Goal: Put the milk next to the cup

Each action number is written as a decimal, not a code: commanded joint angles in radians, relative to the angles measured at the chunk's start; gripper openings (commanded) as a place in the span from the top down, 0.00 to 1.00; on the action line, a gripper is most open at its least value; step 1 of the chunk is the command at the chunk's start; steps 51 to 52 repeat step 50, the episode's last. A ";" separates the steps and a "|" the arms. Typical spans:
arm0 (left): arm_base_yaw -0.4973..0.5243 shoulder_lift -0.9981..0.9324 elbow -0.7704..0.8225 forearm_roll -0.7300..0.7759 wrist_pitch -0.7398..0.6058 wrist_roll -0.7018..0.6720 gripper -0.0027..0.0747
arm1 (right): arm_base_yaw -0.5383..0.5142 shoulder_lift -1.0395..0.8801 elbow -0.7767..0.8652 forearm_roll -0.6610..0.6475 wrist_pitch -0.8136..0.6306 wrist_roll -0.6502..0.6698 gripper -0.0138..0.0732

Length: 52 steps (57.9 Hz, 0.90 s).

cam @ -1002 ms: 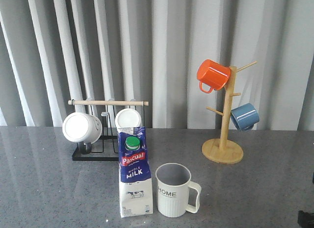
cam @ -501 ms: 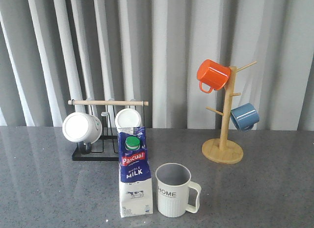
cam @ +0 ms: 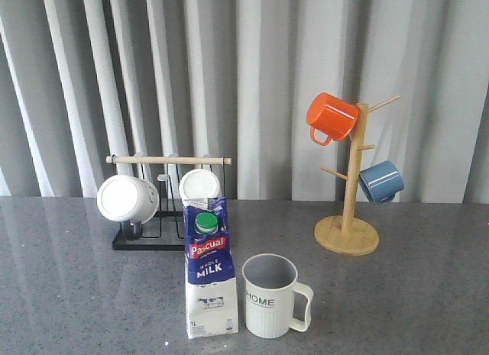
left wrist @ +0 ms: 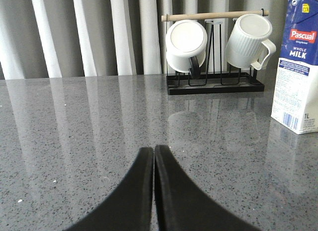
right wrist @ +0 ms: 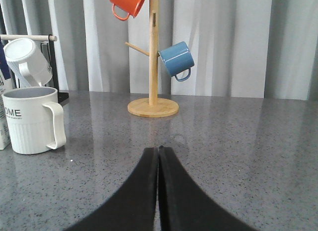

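Even, soft, bright light fills all three views, sharp throughout, with pale vertical curtain reflections streaking the glossy desk (left wrist: 74,141) ahead of the left tool (left wrist: 154,156) and only faint shadows under objects.

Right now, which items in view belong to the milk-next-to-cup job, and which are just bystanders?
Part of the job:
milk carton
HOME cup

Just standing about:
two white mugs on the black rack
orange mug and blue mug on the wooden mug tree
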 commanded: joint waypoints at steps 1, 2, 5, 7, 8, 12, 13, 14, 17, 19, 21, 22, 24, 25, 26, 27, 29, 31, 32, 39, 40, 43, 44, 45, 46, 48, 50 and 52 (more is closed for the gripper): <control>0.002 -0.010 -0.020 -0.006 -0.073 -0.010 0.98 | 0.000 -0.013 0.010 -0.006 -0.065 -0.024 0.85; 0.002 -0.010 -0.020 -0.006 -0.073 -0.010 0.98 | 0.000 -0.013 0.010 -0.006 -0.065 -0.024 0.85; 0.002 -0.010 -0.020 -0.006 -0.073 -0.010 0.98 | 0.000 -0.013 0.010 -0.006 -0.065 -0.015 0.85; 0.002 -0.010 -0.020 -0.006 -0.073 -0.010 0.98 | 0.000 -0.013 0.010 -0.002 -0.066 -0.005 0.85; 0.002 -0.010 -0.020 -0.006 -0.073 -0.010 0.98 | 0.000 -0.013 0.010 0.000 -0.066 -0.004 0.85; 0.002 -0.010 -0.020 -0.006 -0.073 -0.010 0.98 | 0.000 -0.013 0.010 -0.008 -0.066 -0.002 0.85; 0.002 -0.010 -0.020 -0.006 -0.073 -0.010 0.98 | 0.000 -0.013 0.010 -0.010 -0.066 -0.002 0.85; 0.002 -0.010 -0.020 -0.006 -0.073 -0.010 0.98 | 0.000 -0.013 0.010 -0.010 -0.066 -0.002 0.85; 0.002 -0.010 -0.020 -0.006 -0.073 -0.010 0.98 | 0.000 -0.013 0.010 -0.010 -0.066 -0.002 0.85; 0.002 -0.010 -0.020 -0.006 -0.073 -0.010 0.98 | 0.000 -0.013 0.010 -0.010 -0.063 -0.002 0.85; 0.002 -0.010 -0.020 -0.006 -0.073 -0.010 0.98 | 0.000 -0.013 0.010 -0.010 -0.063 -0.002 0.85; 0.002 -0.010 -0.020 -0.006 -0.073 -0.010 0.98 | 0.000 -0.013 0.010 -0.010 -0.063 -0.002 0.85; 0.002 -0.010 -0.020 -0.006 -0.073 -0.010 0.98 | 0.000 -0.013 0.010 -0.010 -0.063 -0.002 0.85; 0.002 -0.010 -0.020 -0.006 -0.073 -0.010 0.98 | 0.000 -0.013 0.010 -0.010 -0.063 -0.002 0.85; 0.002 -0.010 -0.020 -0.006 -0.073 -0.010 0.98 | 0.000 -0.013 0.010 -0.010 -0.063 -0.002 0.85; 0.002 -0.010 -0.020 -0.006 -0.073 -0.010 0.98 | 0.000 -0.013 0.010 -0.010 -0.063 -0.002 0.85; 0.002 -0.010 -0.020 -0.006 -0.073 -0.010 0.98 | 0.000 -0.013 0.010 -0.010 -0.063 -0.002 0.85; 0.002 -0.010 -0.020 -0.006 -0.073 -0.010 0.98 | 0.000 -0.013 0.010 -0.010 -0.063 -0.002 0.85; 0.002 -0.010 -0.020 -0.006 -0.073 -0.010 0.98 | 0.000 -0.013 0.010 -0.010 -0.063 -0.002 0.85; 0.002 -0.010 -0.020 -0.006 -0.073 -0.010 0.98 | 0.000 -0.013 0.009 -0.010 -0.063 -0.002 0.85; 0.002 -0.010 -0.020 -0.006 -0.073 -0.010 0.98 | 0.000 -0.013 0.009 -0.010 -0.063 -0.002 0.85; 0.002 -0.010 -0.020 -0.006 -0.073 -0.010 0.98 | 0.000 -0.013 0.009 -0.010 -0.063 -0.002 0.85; 0.002 -0.010 -0.020 -0.006 -0.073 -0.010 0.98 | 0.000 -0.013 0.009 -0.010 -0.063 -0.002 0.85; 0.002 -0.010 -0.020 -0.006 -0.073 -0.010 0.98 | 0.000 -0.013 0.009 -0.010 -0.063 -0.002 0.85; 0.002 -0.010 -0.020 -0.006 -0.073 -0.010 0.98 | 0.000 -0.013 0.009 -0.010 -0.063 -0.002 0.85; 0.002 -0.010 -0.020 -0.006 -0.073 -0.010 0.98 | 0.000 -0.013 0.009 -0.010 -0.063 -0.002 0.85; 0.002 -0.010 -0.020 -0.006 -0.073 -0.010 0.98 | 0.000 -0.013 0.009 -0.010 -0.063 -0.002 0.85; 0.002 -0.010 -0.020 -0.006 -0.073 -0.010 0.98 | 0.000 -0.013 0.009 -0.010 -0.063 -0.002 0.85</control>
